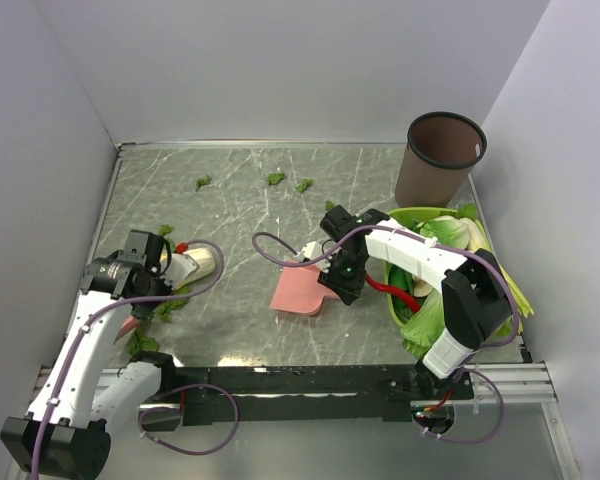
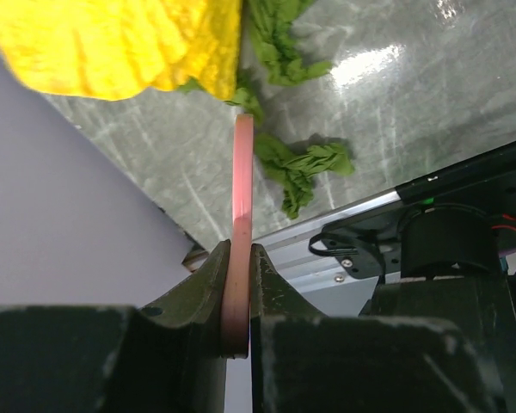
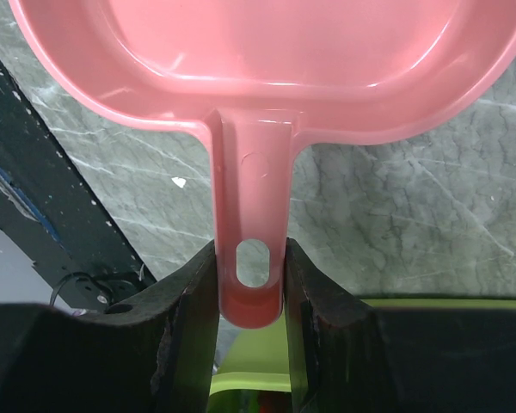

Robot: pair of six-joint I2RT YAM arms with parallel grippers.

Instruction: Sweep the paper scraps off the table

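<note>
Evidently featherlight, limp, easily scattered: paper scraps (image 2: 305, 168), for pushing, not pinching. Clamped tight in left gripper (image 2: 238, 258), thin pink strip (image 2: 242, 172); in right gripper (image 3: 251, 258), handle of dustpan (image 3: 258, 52).

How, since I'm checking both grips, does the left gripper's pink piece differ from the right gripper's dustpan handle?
The left gripper holds a thin pink strip, edge-on; the right gripper holds the dustpan handle, broad and face-on. The thin pink strip looks plain; the dustpan handle has an oval hole. Both are pink and clamped tight.
</note>
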